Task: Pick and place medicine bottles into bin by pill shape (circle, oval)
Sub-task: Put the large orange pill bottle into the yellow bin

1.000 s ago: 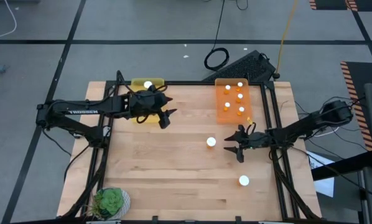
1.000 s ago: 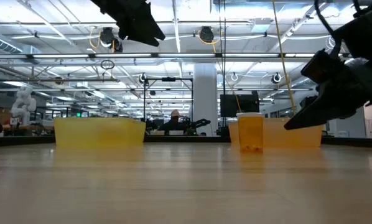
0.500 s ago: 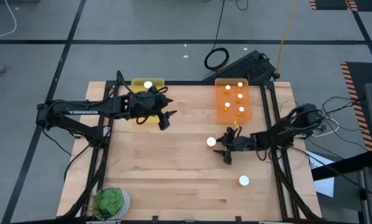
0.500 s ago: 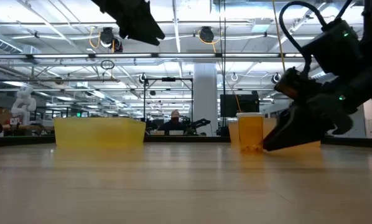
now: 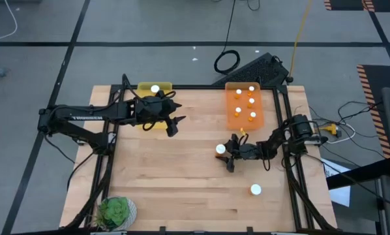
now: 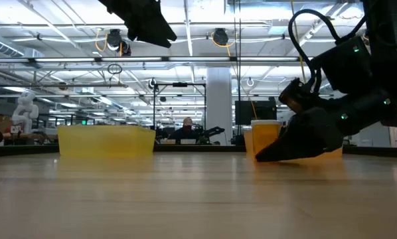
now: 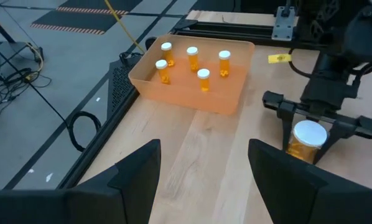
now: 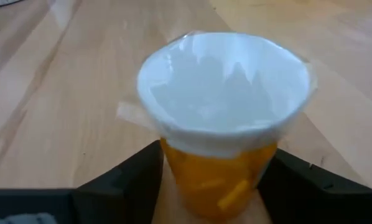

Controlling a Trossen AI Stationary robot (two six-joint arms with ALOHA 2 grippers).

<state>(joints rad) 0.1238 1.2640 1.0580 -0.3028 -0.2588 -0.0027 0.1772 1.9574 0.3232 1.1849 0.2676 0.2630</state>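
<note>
Lone bottle (image 5: 255,189) standing lower right on table (image 5: 182,170) | right end effector (image 5: 226,155) straddling centre bottle (image 5: 220,149), fingers spread either side, not clamping | left end effector (image 5: 175,124) hovering open, holding nothing, upper left beside yellow bin (image 5: 145,87) | five bottles sitting in orange bin (image 5: 234,117), upper right

Your right gripper (image 5: 225,155) has moved in across the table and now straddles the bottle (image 5: 220,149), fingers open.
</note>
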